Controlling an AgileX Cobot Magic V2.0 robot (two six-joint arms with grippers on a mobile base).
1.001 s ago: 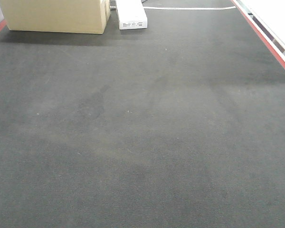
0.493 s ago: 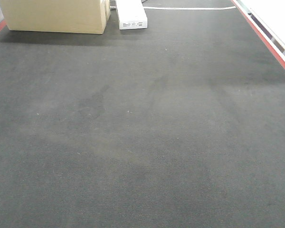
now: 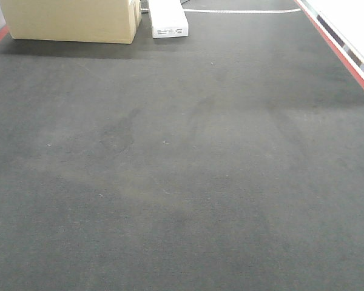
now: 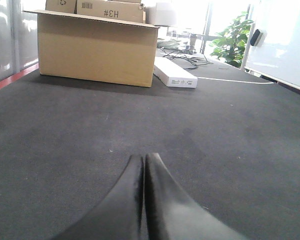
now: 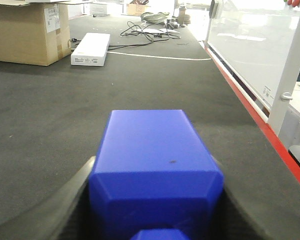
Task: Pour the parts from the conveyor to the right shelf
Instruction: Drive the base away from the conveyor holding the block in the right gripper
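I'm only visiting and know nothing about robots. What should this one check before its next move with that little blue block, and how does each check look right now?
1. Small bright-blue plastic cube sits clamped in the right gripper: ok.
2. Left gripper shut, holding nothing: ok.
3. Wide dark fabric belt carries no obstacle near the arms; tan cardboard box and flat white box lie at its far end: ok.
4. Red frame edge apart from the cube: ok.
5. Target shelf located: cannot tell, no view shows it.
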